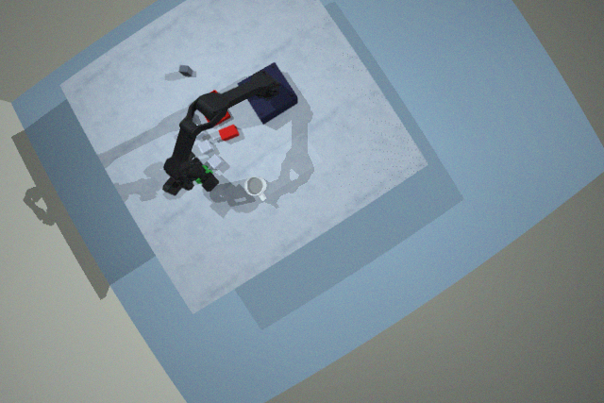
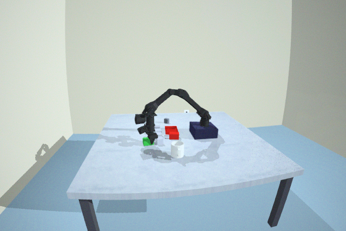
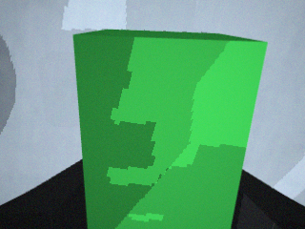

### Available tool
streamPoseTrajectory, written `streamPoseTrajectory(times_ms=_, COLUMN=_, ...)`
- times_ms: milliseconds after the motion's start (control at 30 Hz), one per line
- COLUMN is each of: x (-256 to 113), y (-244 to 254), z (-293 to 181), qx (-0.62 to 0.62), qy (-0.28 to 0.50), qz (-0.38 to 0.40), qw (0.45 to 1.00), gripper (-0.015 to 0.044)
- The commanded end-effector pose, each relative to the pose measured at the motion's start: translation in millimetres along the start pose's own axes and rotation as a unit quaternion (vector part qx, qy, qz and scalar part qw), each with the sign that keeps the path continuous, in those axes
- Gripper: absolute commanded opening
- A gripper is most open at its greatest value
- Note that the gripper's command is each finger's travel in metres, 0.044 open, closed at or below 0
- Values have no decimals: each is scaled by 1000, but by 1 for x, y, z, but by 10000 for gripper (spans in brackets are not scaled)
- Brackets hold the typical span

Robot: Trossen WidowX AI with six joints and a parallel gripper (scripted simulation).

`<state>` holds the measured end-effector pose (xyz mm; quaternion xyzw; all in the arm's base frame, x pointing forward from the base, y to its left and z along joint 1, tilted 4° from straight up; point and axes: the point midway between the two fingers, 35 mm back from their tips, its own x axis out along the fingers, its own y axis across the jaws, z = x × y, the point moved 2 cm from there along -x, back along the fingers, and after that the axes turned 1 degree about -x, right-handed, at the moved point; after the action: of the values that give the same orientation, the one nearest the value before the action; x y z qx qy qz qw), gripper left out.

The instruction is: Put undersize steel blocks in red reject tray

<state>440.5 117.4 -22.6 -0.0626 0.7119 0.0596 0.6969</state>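
A: Where's the green box-shaped GO gauge (image 1: 208, 170) (image 2: 146, 141) (image 3: 167, 119)?
B: In the black parallel-jaw gripper (image 1: 204, 175) (image 2: 152, 141) (image 3: 157, 159), low over the pale stone-look table (image 1: 341, 144) (image 2: 178, 178). Jaws clamped on it, one finger each side. Table contact: can't tell.
A: Which way does it lie?
B: Wrist view: straight ahead of the palm, between the fingers, visible face longer up the frame than across. Its plug end isn't visible, so insertion axis unconfirmed.
A: Relation that matters?
B: Gauge to nearest pale steel block (image 1: 214, 161) (image 2: 159, 140). Block is just beside it, on the red tray side. Can't tell if they touch. Only one arm, so no choice of hand.
A: Gauge looks?
B: Plain bright green, flat faces, crisp edges, jagged shadows across it. No damage seen.
A: Rest?
B: Second pale block (image 1: 206, 146) (image 2: 158, 133) next along, then the open red reject tray (image 1: 223, 120) (image 2: 171, 130), partly under the arm in top view. White mug (image 1: 255, 186) (image 2: 177, 149) stands apart. Bores unreadable.
A: Next?
B: My call: line plug up with a bore, then lower gently. Misalignment could fake an undersize result.
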Motion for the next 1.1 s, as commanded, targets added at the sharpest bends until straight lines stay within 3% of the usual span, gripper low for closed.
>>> streamPoseTrajectory(times_ms=0, x=-2, y=0, z=-2, qx=1, qy=-2, qz=0, qw=1000, gripper=0)
streamPoseTrajectory(times_ms=1067, x=-1, y=1, z=-12, qx=1, qy=-1, qz=0, qw=1000, gripper=0)
